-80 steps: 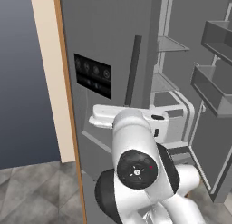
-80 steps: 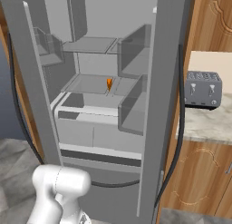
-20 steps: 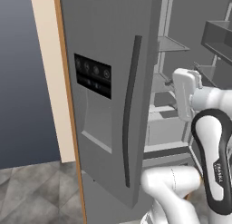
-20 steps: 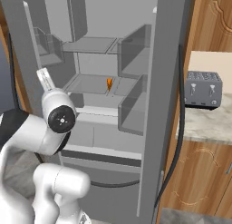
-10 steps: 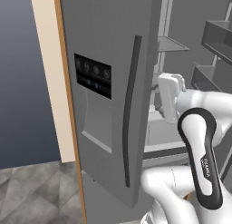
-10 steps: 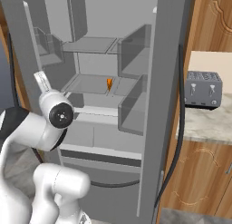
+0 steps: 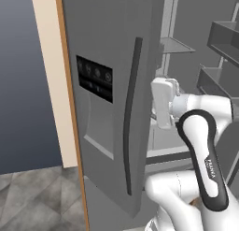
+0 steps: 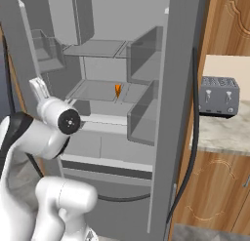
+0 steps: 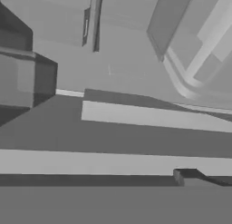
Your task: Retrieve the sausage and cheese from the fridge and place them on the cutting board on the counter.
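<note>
1 small orange cheese [image 8: 117, 90] wedge sits on the fridge [image 8: 105, 91] shelf; claw released.

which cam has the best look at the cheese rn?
Right base view. The cheese sits in plain sight as a small orange wedge on a middle shelf of the open fridge, unobstructed. The left base view looks past the open door and the arm at grey shelves; the hand view gives grey fridge interior, nothing orange.
</note>
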Motion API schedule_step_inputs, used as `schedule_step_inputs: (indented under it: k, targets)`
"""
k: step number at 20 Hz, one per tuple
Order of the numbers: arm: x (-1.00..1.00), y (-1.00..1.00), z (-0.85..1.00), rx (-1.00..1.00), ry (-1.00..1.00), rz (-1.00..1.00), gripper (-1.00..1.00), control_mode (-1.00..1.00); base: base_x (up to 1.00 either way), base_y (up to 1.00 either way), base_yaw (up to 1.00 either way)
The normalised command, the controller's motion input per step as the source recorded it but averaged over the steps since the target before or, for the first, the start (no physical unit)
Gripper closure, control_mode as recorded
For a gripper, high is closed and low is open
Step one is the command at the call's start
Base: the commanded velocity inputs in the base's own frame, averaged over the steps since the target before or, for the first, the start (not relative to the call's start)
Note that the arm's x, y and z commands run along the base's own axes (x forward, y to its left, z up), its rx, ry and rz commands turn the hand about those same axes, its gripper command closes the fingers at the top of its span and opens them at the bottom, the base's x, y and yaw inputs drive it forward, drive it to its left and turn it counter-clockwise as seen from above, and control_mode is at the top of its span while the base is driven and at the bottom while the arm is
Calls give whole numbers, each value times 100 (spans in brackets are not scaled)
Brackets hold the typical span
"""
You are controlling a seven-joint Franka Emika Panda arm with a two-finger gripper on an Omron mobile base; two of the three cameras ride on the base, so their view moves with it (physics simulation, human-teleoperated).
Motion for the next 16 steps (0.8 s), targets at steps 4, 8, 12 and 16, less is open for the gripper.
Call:
schedule_step_inputs:
  k: [4, 8, 12, 16]
  targets:
    - [-27, 100, -53, -3, 2, 35, -100, -100, 0, 0, 0]
    - [-25, 100, -41, -10, 0, 44, -100, -100, 0, 0, 0]
    - [9, 100, -33, -12, 0, 33, -100, -100, 0, 0, 0]
    - [31, 100, -28, -9, -9, 20, -100, -100, 0, 0, 0]
